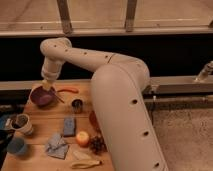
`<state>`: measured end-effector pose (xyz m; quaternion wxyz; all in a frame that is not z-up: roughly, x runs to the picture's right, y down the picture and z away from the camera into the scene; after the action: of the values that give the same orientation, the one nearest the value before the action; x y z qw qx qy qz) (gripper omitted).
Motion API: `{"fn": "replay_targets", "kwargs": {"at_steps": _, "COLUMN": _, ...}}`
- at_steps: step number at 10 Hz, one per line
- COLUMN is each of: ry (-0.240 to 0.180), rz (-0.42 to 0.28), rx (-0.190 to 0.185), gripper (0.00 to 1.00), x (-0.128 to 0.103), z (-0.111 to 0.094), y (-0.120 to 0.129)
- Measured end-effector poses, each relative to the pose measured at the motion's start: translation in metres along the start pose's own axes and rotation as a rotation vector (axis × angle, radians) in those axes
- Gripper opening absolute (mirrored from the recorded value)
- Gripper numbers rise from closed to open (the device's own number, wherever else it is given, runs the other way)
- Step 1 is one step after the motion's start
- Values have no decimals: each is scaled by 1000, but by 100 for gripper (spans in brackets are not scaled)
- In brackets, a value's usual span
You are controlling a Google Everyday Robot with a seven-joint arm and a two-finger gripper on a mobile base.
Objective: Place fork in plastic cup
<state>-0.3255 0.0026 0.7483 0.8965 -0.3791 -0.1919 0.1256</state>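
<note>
- The blue plastic cup (pixel 16 146) stands at the table's (pixel 40 162) front left corner, with a white cup (pixel 24 124) just behind it.
- The gripper (pixel 47 85) hangs over the purple bowl (pixel 42 96) at the back left edge; what looks like the fork (pixel 58 98) is held in the gripper.
- A small metal cup (pixel 77 105) sits mid-table, near the back.
- An apple (pixel 82 138) rests nearer the front edge, beside the arm (pixel 120 100).
</note>
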Motion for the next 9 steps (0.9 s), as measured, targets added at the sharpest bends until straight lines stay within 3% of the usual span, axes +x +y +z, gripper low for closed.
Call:
{"fn": "replay_targets", "kwargs": {"at_steps": 2, "ry": -1, "rz": -61, "rx": -26, "gripper": 0, "x": -15, "z": 3, "y": 29}}
{"fn": "replay_targets", "kwargs": {"at_steps": 7, "ry": 2, "rz": -58, "rx": -24, "gripper": 0, "x": -13, "z": 3, "y": 26}}
{"fn": "replay_targets", "kwargs": {"at_steps": 9, "ry": 11, "rz": -75, "rx": -42, "gripper": 0, "x": -15, "z": 8, "y": 27}}
